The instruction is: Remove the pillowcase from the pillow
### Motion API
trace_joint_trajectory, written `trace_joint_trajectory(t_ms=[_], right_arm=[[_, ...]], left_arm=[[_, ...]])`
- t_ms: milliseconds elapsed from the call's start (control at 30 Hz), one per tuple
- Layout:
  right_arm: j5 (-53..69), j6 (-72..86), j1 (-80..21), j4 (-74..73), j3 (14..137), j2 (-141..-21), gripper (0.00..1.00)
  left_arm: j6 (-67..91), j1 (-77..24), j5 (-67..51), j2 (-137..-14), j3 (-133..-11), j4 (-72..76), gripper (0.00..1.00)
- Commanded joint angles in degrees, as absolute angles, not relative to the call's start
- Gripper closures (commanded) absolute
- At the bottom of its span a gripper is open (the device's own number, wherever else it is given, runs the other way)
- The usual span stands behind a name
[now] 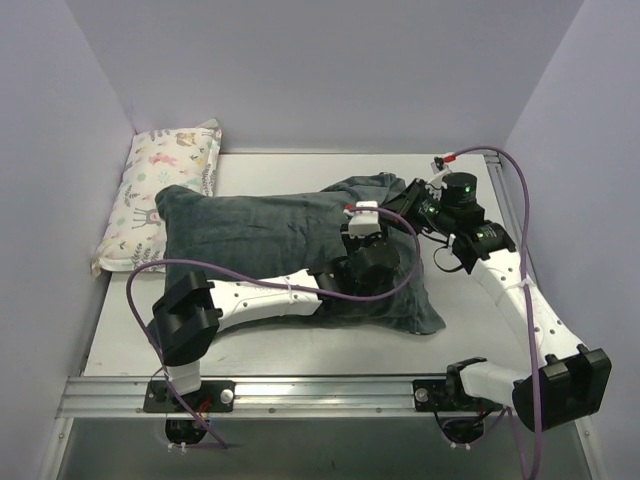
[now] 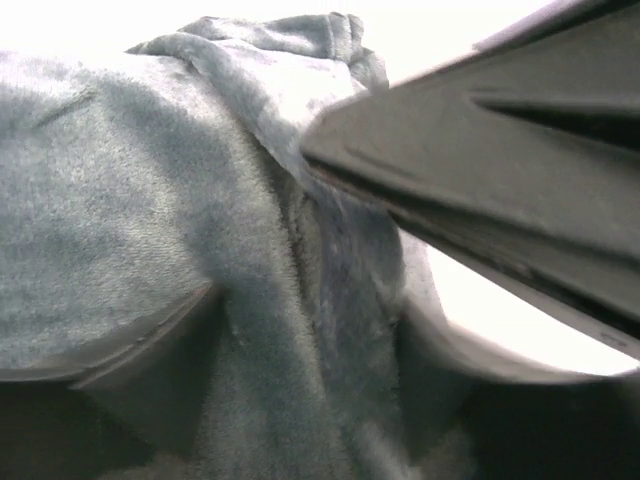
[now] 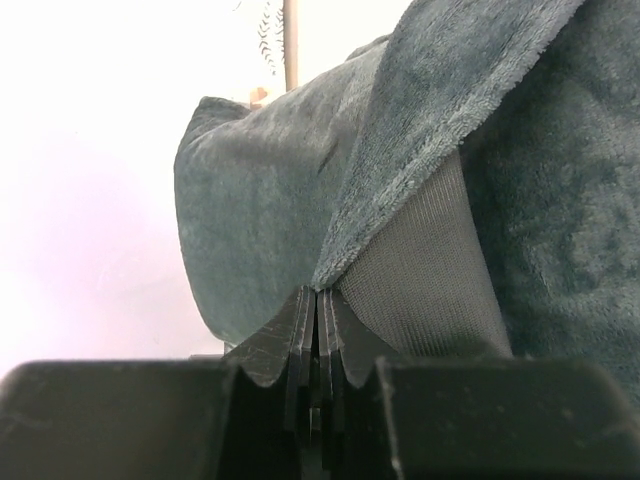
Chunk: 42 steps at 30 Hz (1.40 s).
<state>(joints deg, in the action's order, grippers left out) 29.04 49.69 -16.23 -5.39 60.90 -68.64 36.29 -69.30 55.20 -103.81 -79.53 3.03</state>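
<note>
Since the pillowcase (image 1: 260, 225) covers the pillow across mid-frame, nothing is off yet; my right gripper (image 3: 316, 302) pinches its edge, but whether my left gripper (image 2: 262, 222) grips, I cannot tell.

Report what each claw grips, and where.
Right claw: dark grey-green plush pillowcase, pinched at its open hem. Left claw: a fold of it lies inside; grip cannot be told.

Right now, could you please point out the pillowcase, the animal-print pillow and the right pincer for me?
pillowcase (image 1: 250, 225): top view, on its plush dark upper face.
animal-print pillow (image 1: 165, 185): top view, on its printed top.
right pincer (image 3: 316, 300): right wrist view, at its closed fingertips by the hem.
</note>
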Motion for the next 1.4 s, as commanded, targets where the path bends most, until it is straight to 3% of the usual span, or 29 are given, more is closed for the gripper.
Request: trace_joint_trajectory(t_ms=[0, 100, 200, 300, 333, 467, 767, 1033, 1200, 1367], right_arm=[[31.0, 49.2, -16.7, -4.0, 60.2, -65.5, 1.00], [29.5, 47.8, -16.6, -5.3, 60.2, -65.6, 1.00], [27.8, 46.3, -16.6, -6.5, 61.4, -66.4, 0.94], [23.8, 43.3, -16.5, -9.6, 63.1, -66.6, 0.74], [22.2, 42.4, -16.6, -11.6, 63.5, -66.4, 0.61], [15.1, 38.9, -16.4, -15.3, 63.0, -63.4, 0.43], [12.7, 33.0, -19.7, -17.0, 55.9, -63.5, 0.39], [4.4, 28.7, -27.9, -16.2, 55.6, -66.1, 0.23], [0.8, 27.9, -30.3, -16.6, 55.9, -66.1, 0.21], [0.2, 26.4, -33.0, -17.3, 58.0, -68.7, 0.26]], left_arm=[[39.5, -69.3, 59.0, -102.9, -80.6, 3.4, 0.52], [42.6, -69.2, 59.6, -101.1, -77.5, 1.0, 0.90], [45.6, -69.2, 59.7, -98.4, -73.7, 0.2, 1.00], [47.4, -69.2, 60.5, -95.5, -70.5, 0.4, 1.00], [47.6, -69.2, 60.8, -95.1, -70.1, 0.4, 1.00], [49.1, -69.0, 61.9, -93.4, -68.8, -2.2, 1.00], [51.1, -68.3, 61.8, -90.4, -68.2, -6.5, 1.00], [50.8, -67.1, 60.7, -87.5, -66.9, -6.6, 1.00], [52.3, -65.8, 59.5, -85.8, -65.4, -8.3, 1.00], [52.5, -65.1, 58.5, -84.1, -63.6, -8.3, 1.00]])
